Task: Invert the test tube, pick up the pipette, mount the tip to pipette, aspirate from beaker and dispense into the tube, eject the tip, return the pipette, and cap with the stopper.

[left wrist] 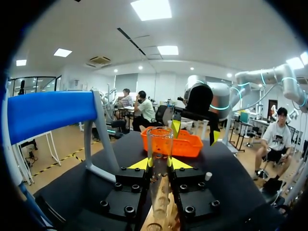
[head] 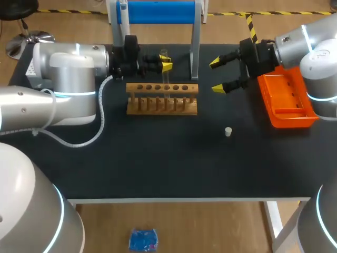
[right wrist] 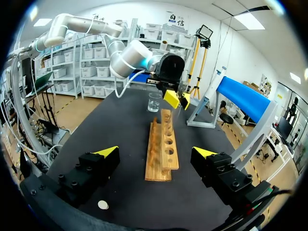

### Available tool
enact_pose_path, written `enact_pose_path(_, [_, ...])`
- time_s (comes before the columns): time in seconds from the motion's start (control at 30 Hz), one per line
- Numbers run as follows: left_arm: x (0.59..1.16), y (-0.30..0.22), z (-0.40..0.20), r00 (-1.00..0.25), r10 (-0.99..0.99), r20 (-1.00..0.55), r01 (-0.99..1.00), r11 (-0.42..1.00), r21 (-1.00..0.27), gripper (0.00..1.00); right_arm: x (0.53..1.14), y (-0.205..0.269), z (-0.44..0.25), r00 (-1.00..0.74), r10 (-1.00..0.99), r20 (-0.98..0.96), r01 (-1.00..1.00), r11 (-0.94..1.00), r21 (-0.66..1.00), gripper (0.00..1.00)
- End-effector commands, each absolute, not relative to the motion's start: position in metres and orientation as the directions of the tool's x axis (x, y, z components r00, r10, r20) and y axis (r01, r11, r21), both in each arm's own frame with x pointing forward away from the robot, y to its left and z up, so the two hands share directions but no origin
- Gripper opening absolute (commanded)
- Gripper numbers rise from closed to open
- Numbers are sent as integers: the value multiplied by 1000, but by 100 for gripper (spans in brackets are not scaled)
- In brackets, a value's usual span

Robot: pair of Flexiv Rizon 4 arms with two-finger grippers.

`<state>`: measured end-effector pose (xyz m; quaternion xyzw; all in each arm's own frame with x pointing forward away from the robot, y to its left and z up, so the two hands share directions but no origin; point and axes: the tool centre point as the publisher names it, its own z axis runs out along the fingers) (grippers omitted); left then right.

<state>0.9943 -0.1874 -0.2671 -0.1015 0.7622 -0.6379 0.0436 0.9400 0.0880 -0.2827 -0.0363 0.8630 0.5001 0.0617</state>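
In the upper left of the head view, our left gripper [head: 165, 66] is closed on the test tube [head: 164, 55], with 1 yellow tip pressing each side. The left wrist view shows the tube upright, open mouth up, between the fingers. Its lower end runs down to the wooden rack [head: 162, 98] just below, near the middle of the row of holes; we cannot tell whether it is seated. The beaker [right wrist: 154, 102] shows only in the right wrist view, beyond the rack's far end.

We judge the step in hand to be settling the turned tube into the rack. To do it well, we should keep the tube vertical, centre it on 1 hole, lower it until the rack bears it, and only then part the fingers.

The black table mat [head: 158, 168] looks flat and dull, so the rack should sit steady. The stopper [head: 228, 132] lies right of centre, well apart from the rack. In the upper right, our right gripper [head: 220, 75] stands wide open, holding nothing, beside the orange tray [head: 287, 100], which leaves room around the tube.
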Motion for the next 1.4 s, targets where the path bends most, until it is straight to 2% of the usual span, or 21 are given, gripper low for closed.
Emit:
enact_pose_path(0.03, [995,-188,-270,-976,-209,61,-96,163,-982,0,939,88,-282,-990,-1,-143,-124,499,858,100])
enact_pose_path(1.4, [986,-193,-286,-985,-172,6,-37,176,-984,0,939,88,-282,-990,-1,-143,-124,499,858,100])
